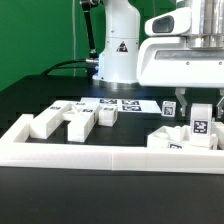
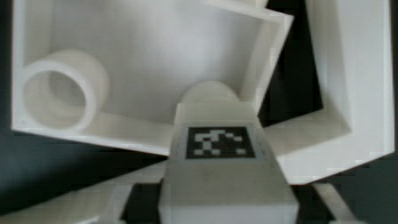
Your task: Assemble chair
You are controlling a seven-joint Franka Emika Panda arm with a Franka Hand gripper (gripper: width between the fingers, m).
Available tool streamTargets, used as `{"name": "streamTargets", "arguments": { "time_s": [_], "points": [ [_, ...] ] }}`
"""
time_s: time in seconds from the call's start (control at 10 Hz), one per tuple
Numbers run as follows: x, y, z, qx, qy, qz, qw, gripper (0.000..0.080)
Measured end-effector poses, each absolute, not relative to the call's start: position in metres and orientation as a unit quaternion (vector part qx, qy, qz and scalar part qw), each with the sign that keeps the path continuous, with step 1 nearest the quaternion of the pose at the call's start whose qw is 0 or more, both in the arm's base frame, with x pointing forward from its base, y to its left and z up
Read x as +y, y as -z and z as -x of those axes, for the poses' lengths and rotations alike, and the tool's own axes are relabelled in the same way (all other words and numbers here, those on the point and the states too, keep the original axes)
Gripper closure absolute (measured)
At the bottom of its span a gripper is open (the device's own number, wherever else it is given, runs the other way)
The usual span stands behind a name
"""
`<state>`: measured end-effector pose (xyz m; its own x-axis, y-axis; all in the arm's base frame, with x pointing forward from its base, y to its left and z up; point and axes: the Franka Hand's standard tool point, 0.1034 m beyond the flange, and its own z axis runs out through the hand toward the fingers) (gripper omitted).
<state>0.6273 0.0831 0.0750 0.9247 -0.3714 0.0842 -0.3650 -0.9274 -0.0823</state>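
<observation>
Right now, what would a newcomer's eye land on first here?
The gripper hangs low over a cluster of white chair parts at the exterior view's right, behind the border wall. In the wrist view a tagged white block fills the middle, a round-holed piece beside it. More loose parts lie at the exterior view's left.

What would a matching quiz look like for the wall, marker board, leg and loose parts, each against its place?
Things:
1 wall
2 marker board
3 leg
4 loose parts

Places:
A at the gripper
B nearest the exterior camera
C on the exterior view's left
D flat, behind the loose parts

Pairs: 1-B, 2-D, 3-A, 4-C
</observation>
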Motion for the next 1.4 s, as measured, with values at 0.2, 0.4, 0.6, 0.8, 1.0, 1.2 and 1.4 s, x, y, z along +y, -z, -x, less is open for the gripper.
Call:
{"name": "streamTargets", "arguments": {
  "time_s": [0.2,0.4,0.6,0.8,1.0,1.2,1.4],
  "points": [
    [0.0837,-0.0745,-0.627,0.272,0.046,0.96,0.037,0.0511],
    [0.0854,-0.0744,-0.6266,0.361,0.041,0.931,0.042,0.051],
    [0.0868,-0.0741,-0.6261,0.462,0.035,0.885,0.049,0.0509],
    [0.0887,-0.0735,-0.6257,0.57,0.025,0.819,0.058,0.0509],
    [0.0897,-0.0732,-0.6258,0.636,0.017,0.769,0.064,0.0509],
    [0.0907,-0.0732,-0.627,0.696,0.008,0.714,0.072,0.0509],
    [0.0926,-0.0733,-0.6274,0.747,0.003,0.661,0.073,0.0509]
  ]
}}
